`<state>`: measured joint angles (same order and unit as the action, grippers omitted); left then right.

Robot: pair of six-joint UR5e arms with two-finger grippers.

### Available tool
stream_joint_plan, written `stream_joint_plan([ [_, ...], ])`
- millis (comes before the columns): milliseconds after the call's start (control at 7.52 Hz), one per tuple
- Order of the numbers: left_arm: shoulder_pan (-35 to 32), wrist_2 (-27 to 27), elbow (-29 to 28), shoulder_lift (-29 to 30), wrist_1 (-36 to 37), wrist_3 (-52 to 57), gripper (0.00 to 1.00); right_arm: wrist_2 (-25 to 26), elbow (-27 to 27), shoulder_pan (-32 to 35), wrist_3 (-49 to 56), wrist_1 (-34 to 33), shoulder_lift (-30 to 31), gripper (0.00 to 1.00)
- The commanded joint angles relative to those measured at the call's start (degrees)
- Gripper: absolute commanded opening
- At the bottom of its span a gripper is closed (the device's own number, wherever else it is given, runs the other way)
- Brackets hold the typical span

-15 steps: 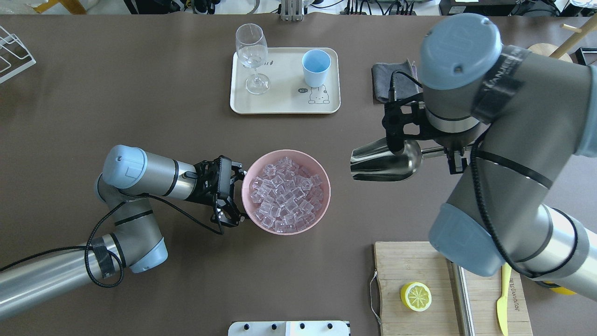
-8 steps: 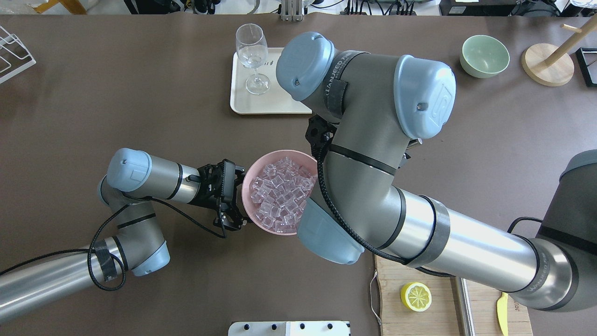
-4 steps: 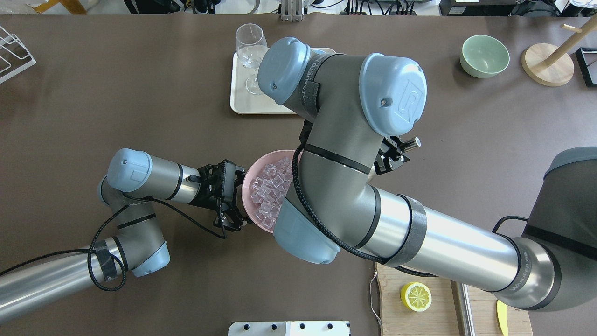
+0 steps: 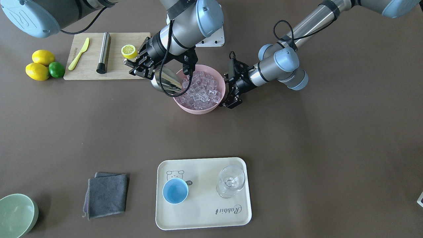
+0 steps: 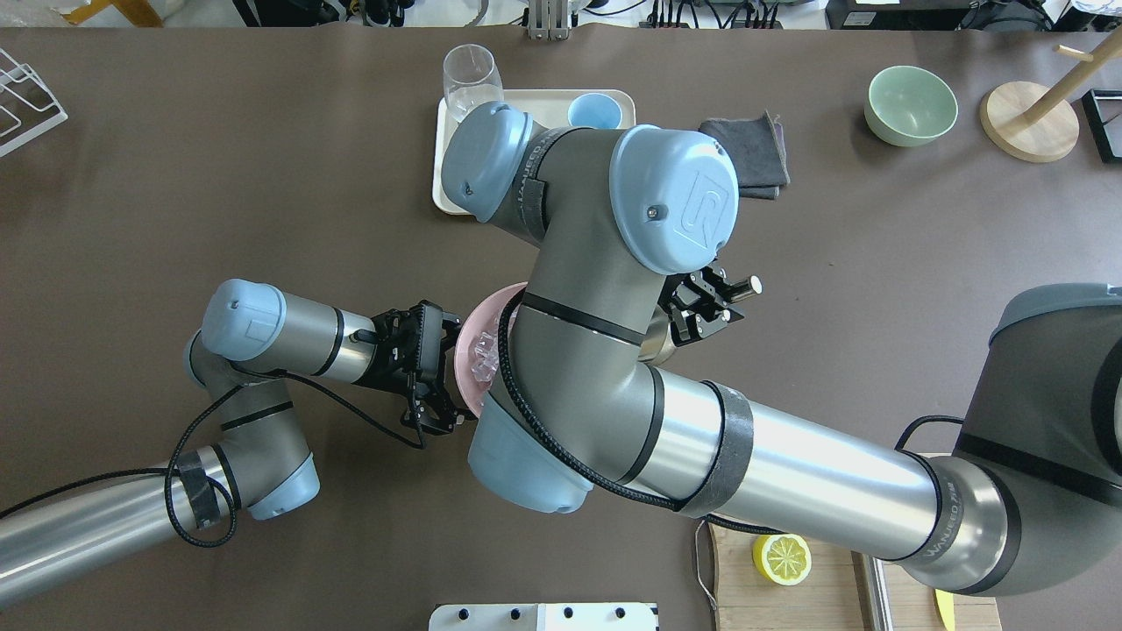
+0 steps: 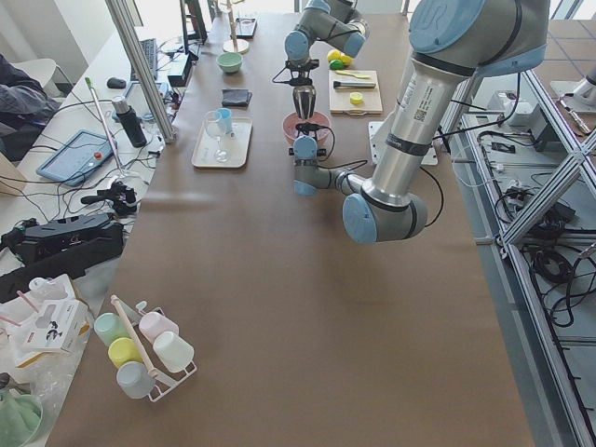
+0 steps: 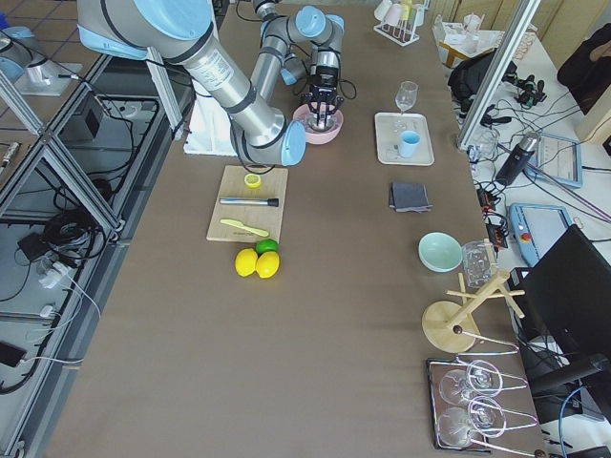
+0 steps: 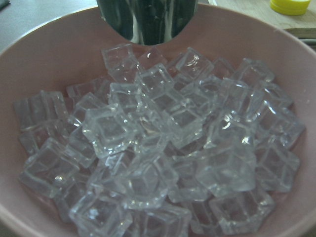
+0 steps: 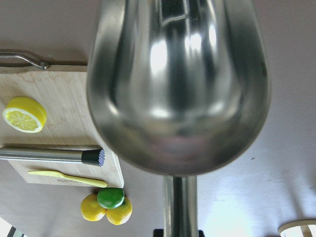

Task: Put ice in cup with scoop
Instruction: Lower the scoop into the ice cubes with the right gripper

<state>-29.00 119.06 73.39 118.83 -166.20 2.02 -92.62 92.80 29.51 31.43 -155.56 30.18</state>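
Observation:
The steel scoop (image 4: 167,82) is tilted mouth-down, its tip at the ice (image 4: 201,89) in the pink bowl (image 4: 198,110). My right gripper (image 4: 140,66) is shut on the scoop's handle, beside the bowl. The right wrist view shows the scoop's trough (image 9: 177,84) with nothing in it. My left gripper (image 4: 226,92) is open, its fingers spread against the bowl's opposite wall. The left wrist view shows the ice (image 8: 158,143) and the scoop's tip (image 8: 145,19). The light-blue cup (image 4: 175,191) stands on the cream tray (image 4: 205,215), far from both grippers.
A stemmed glass (image 4: 231,181) stands on the tray beside the cup. A cutting board (image 4: 122,71) behind the right gripper bears a half lemon (image 4: 129,50), a steel cylinder (image 4: 104,53) and a yellow knife (image 4: 79,53). A grey cloth (image 4: 106,195) and a green bowl (image 4: 15,215) lie beyond.
My right arm has swung from the table's right side across to the pink bowl, carrying the scoop, and now covers most of the bowl from above. The left gripper has barely moved.

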Motion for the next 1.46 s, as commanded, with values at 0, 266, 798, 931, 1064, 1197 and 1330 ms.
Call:
stream_joint_plan([
  [0,0.00,0.04,0.00,0.00,0.00,0.00,0.98,0.42,-1.13,-0.07,-0.32,0.08,-0.30,0.00],
  [266,0.00,0.04,0.00,0.00,0.09,0.00,0.98,0.33,-1.92,-0.07,-1.20,0.43,-0.48,0.00],
  [798,0.00,-0.05,0.00,0.17,1.58,-0.09,0.98,0.24,-2.45,-1.20,-3.30,2.63,-0.74,0.00],
  [931,0.00,-0.05,0.00,0.26,1.67,-0.09,0.98,0.33,-2.97,-1.73,-4.61,3.41,-0.65,0.00],
  [1064,0.00,-0.05,0.00,0.44,2.02,-0.09,0.98,0.51,-3.50,-1.83,-4.63,3.77,-0.74,0.00],
  [1197,0.00,-0.05,0.00,0.53,2.02,-0.09,0.98,0.42,-3.59,-1.83,-4.63,3.86,-0.83,0.00],
  [1330,0.00,-0.14,0.00,0.53,2.02,-0.09,0.98,0.33,-3.68,-1.83,-4.63,4.73,-0.74,0.00],
])
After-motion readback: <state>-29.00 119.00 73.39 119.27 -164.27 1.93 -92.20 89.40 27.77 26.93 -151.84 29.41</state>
